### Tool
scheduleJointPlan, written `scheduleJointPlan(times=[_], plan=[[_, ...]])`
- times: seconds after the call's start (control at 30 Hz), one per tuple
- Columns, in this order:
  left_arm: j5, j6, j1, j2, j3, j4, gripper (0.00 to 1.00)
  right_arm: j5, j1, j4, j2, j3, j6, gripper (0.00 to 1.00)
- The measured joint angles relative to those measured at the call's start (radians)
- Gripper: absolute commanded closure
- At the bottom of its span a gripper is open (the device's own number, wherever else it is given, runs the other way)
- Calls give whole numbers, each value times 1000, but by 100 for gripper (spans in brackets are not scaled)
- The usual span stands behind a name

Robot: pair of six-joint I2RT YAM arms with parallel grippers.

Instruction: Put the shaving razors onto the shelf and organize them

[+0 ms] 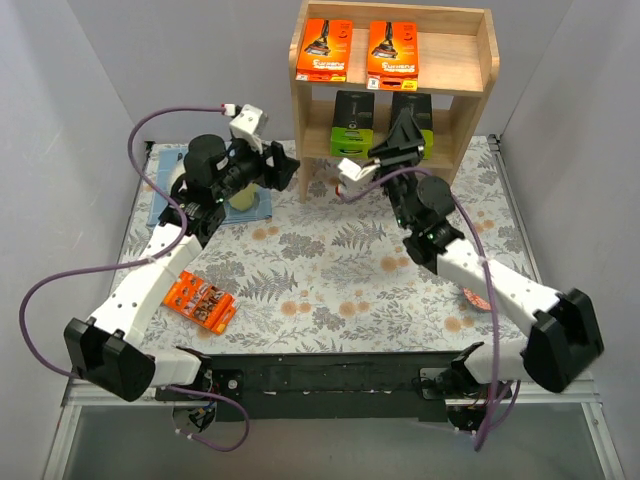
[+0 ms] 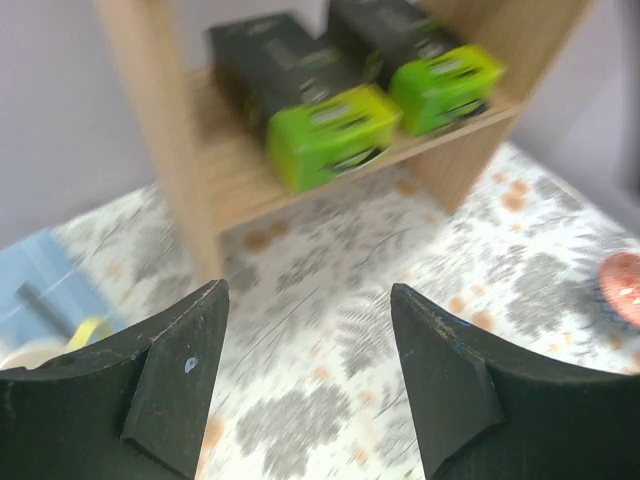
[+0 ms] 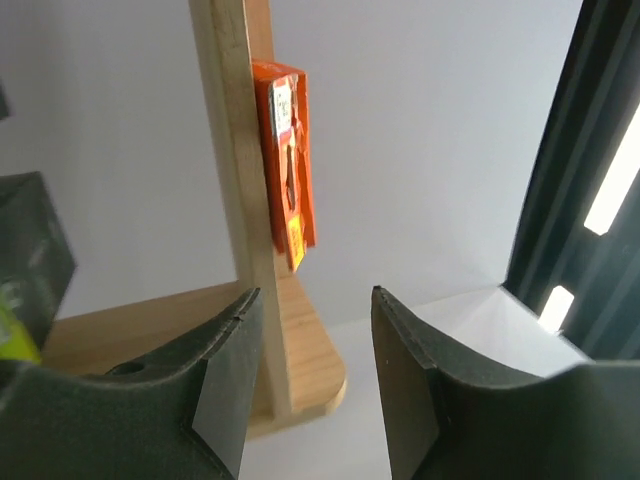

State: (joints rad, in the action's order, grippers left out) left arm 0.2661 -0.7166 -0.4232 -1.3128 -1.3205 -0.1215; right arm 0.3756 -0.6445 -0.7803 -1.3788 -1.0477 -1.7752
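Note:
The wooden shelf (image 1: 470, 62) stands at the table's far edge. Two orange razor packs (image 1: 323, 50) (image 1: 394, 50) lie on its top tier. Two lime-green-and-black packs (image 1: 353, 122) (image 1: 425, 135) stand on the lower tier and also show in the left wrist view (image 2: 325, 125) (image 2: 440, 80). A third orange pack (image 1: 200, 303) lies on the table beside the left arm. My left gripper (image 1: 285, 165) (image 2: 310, 370) is open and empty, left of the shelf. My right gripper (image 1: 404, 125) (image 3: 315, 380) is open and empty at the lower tier, partly hiding the right green pack.
A blue mat (image 1: 160, 205) with a pale yellow object (image 1: 245, 200) lies at the far left. A red object (image 1: 470, 298) lies by the right arm and shows in the left wrist view (image 2: 622, 285). The table has a floral cloth (image 1: 330, 270).

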Motion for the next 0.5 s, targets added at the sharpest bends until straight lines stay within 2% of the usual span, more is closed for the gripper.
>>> scheduleJointPlan(times=[0.07,0.1,0.13,0.2,0.27,0.37,0.5], plan=[[-2,11,61,44,35,-64,34,36,-65,45,105,89,56,35],[-3,16,106,62,47,-105,34,50,-114,93,171,136,93,26],[-11,22,146,74,55,-138,34,58,-147,128,211,165,130,22],[-44,27,251,95,63,-232,34,66,-230,285,286,187,269,8],[-102,16,347,113,95,-309,34,31,-275,493,304,144,485,8],[-181,-43,459,135,181,-425,34,-98,-283,779,226,-14,797,12],[-266,-190,533,181,333,-561,34,-397,-280,962,66,-171,1132,13]])
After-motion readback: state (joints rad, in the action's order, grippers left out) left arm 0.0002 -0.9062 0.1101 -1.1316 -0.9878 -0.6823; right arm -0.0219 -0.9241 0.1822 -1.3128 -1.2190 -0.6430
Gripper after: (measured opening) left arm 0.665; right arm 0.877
